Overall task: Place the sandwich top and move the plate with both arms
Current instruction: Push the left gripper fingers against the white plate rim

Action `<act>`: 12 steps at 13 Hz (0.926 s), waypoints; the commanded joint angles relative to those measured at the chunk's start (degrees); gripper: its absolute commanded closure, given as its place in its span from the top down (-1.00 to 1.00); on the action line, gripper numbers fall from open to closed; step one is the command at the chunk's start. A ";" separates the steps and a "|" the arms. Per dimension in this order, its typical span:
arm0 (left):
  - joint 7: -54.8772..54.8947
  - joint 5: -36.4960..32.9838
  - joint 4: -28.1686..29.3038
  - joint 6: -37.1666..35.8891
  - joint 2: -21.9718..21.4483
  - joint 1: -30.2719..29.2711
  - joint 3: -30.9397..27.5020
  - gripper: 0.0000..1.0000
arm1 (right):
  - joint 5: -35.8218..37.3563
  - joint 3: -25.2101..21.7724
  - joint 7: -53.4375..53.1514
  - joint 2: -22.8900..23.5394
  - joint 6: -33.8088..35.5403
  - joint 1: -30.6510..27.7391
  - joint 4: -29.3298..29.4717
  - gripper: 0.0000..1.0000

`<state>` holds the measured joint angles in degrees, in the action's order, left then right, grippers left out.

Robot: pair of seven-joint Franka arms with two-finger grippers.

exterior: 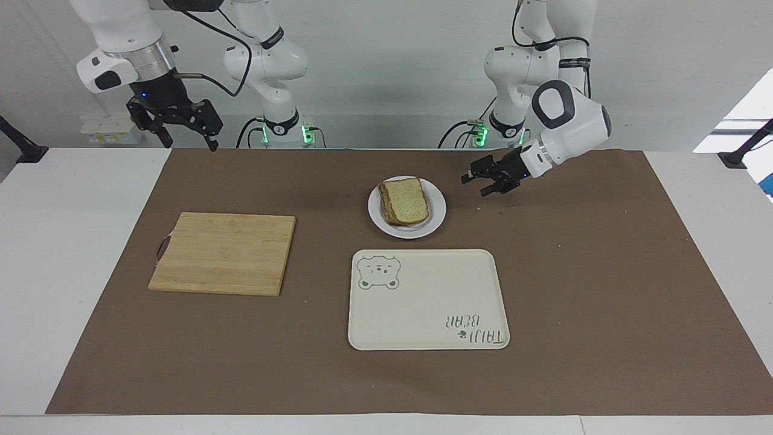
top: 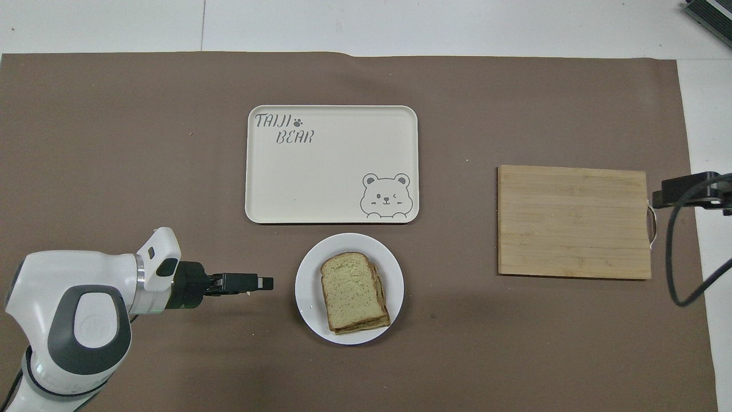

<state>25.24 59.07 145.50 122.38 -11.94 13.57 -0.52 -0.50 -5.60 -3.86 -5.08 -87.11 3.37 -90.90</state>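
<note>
Bread top (exterior: 406, 200) already on plate (exterior: 436, 218) mid-mat, left gripper (exterior: 486, 179) wide & empty beside it, right gripper (exterior: 176, 125) wide, off mat corner; next: left grabs plate rim.

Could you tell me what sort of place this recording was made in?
Most likely a robotics lab staged as a kitchen counter: two arms bolted at a white table with a brown mat, set with a sandwich top on a plate, a cutting board and a tray.
</note>
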 commanded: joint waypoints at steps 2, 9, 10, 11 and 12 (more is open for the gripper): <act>7.61 9.36 5.48 4.62 -0.63 3.83 -0.71 0.98 | 0.42 0.41 2.36 -2.39 2.65 -0.29 -0.94 1.00; 27.98 30.98 7.78 8.58 7.53 8.58 -0.71 0.73 | 1.12 0.85 7.18 -2.31 2.73 0.59 -1.21 1.00; 30.11 32.06 7.87 8.41 8.33 8.58 -0.71 0.68 | 1.12 0.85 7.11 -2.39 2.74 0.67 -1.29 1.00; 30.39 32.85 8.04 8.23 8.43 8.67 -0.71 0.66 | 1.12 0.85 7.02 -2.48 2.74 0.41 -1.29 1.00; 30.48 33.30 8.30 8.06 8.26 8.76 -0.62 0.63 | 0.95 0.77 7.02 -2.39 2.74 -0.02 -1.29 1.00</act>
<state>54.03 90.27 153.24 129.62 -3.48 20.78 -0.47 -0.51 -4.94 1.66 -6.53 -84.79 4.11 -91.21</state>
